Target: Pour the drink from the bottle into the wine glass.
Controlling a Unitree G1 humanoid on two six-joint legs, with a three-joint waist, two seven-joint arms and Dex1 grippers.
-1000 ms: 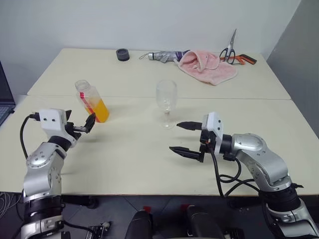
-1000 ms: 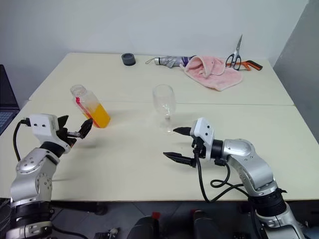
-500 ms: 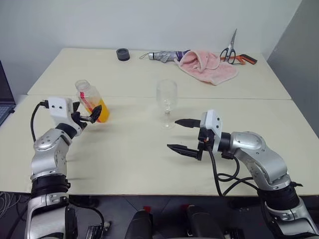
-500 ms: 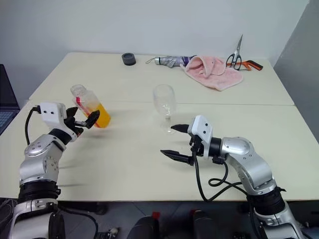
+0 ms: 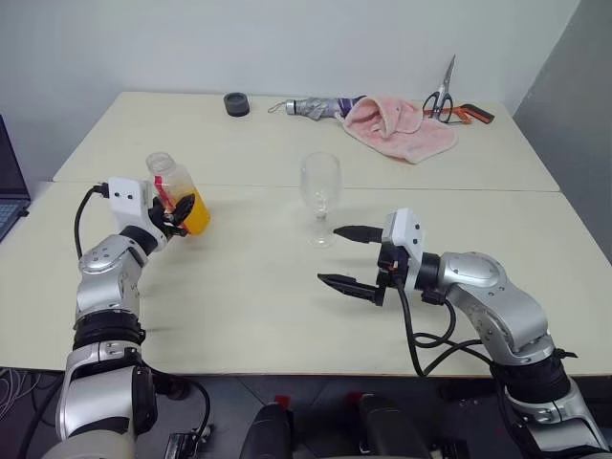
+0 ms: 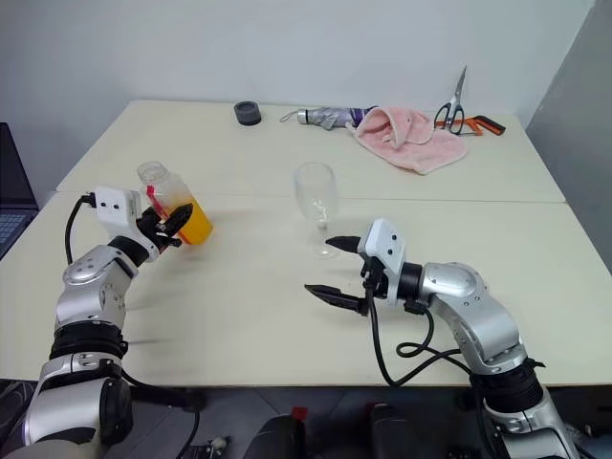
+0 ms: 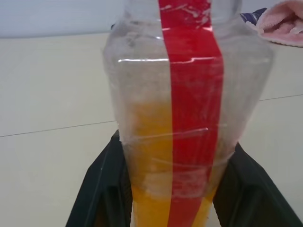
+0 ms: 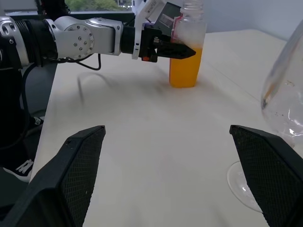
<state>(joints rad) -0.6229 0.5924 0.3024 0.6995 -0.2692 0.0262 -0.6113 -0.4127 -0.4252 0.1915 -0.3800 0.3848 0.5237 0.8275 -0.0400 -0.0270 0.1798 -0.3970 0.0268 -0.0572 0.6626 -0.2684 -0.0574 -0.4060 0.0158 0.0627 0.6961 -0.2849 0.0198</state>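
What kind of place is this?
Probably a lab or office test room: two plain tables pushed together by a bare wall, a laptop at the edge, and scissors among loose items.

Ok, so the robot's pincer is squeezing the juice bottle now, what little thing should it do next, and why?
Probably lift the bottle a little off the table. The left pincer is shut on the bottle's sides, which still stands upright on the table with no cap on it. The wine glass stands apart, so the bottle must rise before it can travel there. The right pincer waits open near the glass.
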